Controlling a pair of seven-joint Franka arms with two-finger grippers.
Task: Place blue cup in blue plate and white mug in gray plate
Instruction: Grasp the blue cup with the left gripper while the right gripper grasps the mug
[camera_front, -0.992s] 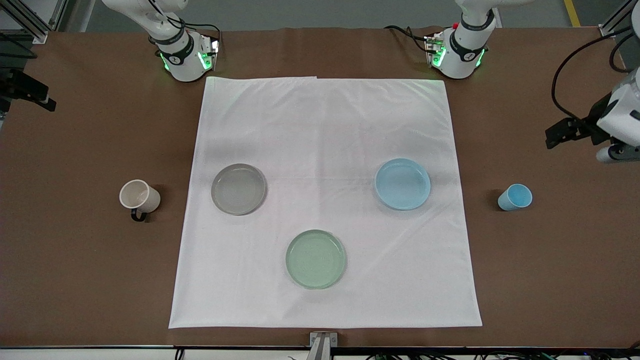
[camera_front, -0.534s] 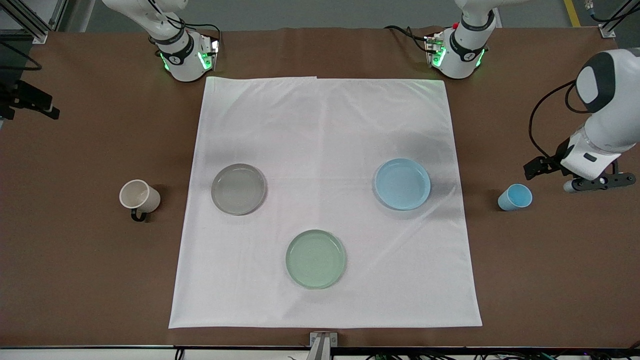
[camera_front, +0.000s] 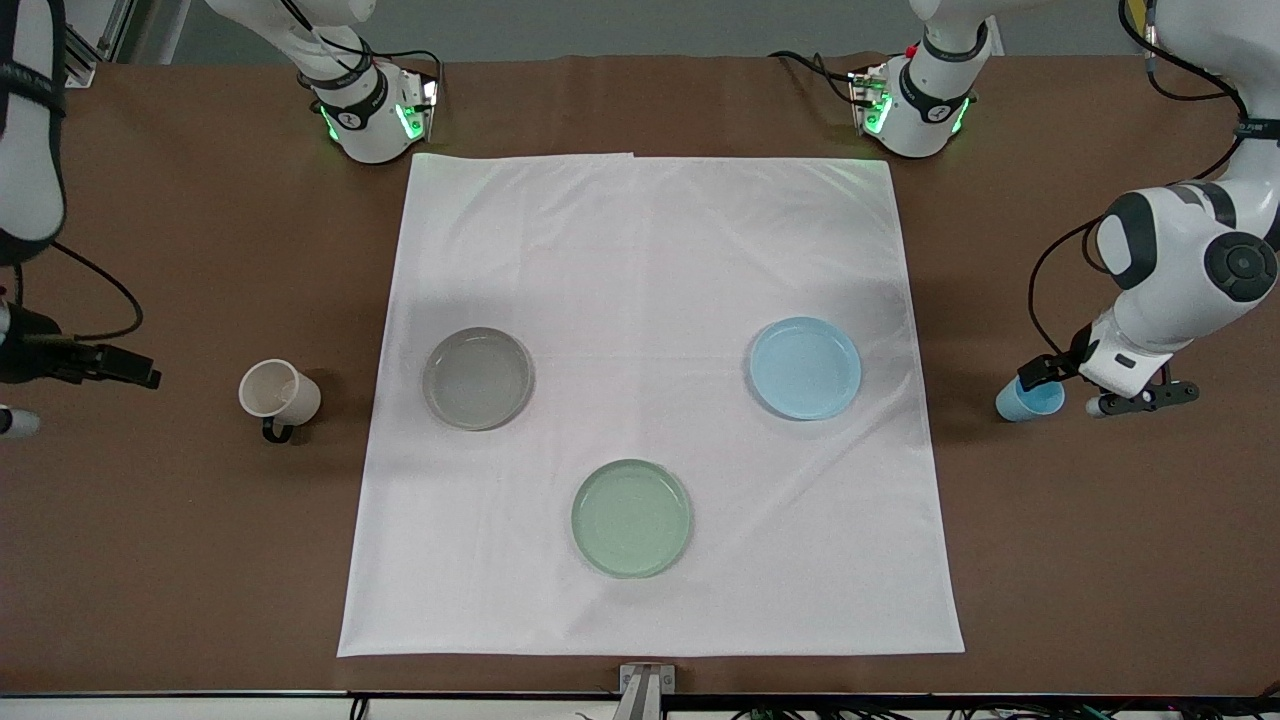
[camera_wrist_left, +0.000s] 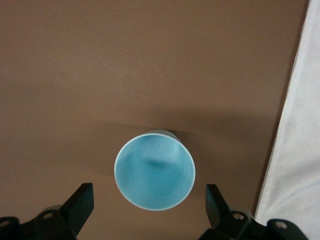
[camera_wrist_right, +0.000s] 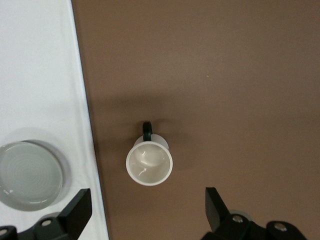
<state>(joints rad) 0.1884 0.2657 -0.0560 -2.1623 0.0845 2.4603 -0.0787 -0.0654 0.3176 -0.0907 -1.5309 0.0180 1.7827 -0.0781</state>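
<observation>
Two Franka arms work a brown table (camera_front: 180, 520) spread with a white cloth (camera_front: 650, 250). The left gripper (camera_wrist_left: 150, 205) hangs over the upright blue cup (camera_front: 1022, 404) at the left arm's end, fingers (camera_wrist_left: 82, 202) spread wide and grasping nothing. The right gripper (camera_wrist_right: 147, 210), likewise released, hovers near the white mug (camera_front: 278, 394) on bare table. The gray plate (camera_front: 477, 378), blue plate (camera_front: 805, 368) and green plate (camera_front: 631, 518) lie on the cloth.
</observation>
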